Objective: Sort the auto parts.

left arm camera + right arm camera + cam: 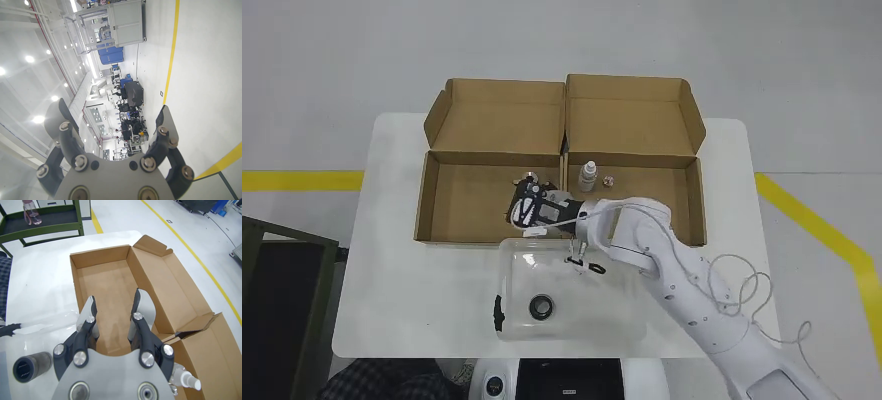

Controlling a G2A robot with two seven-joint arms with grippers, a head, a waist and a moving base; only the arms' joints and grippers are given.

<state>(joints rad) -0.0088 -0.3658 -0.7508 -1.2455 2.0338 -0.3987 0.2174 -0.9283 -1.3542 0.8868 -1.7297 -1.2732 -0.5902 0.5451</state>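
Item: dark cylindrical part (540,307), kept in the clear tray (517,262) at the near edge, judged unsorted. Right gripper (115,298): held spread and empty just beyond, above the left box (425,200), seemingly between picks. The left gripper (113,106), likewise spread, is kept off the table, presumably to leave room. Farthest: a spray bottle (588,177) is stood in the right box (697,200), apparently already sorted.
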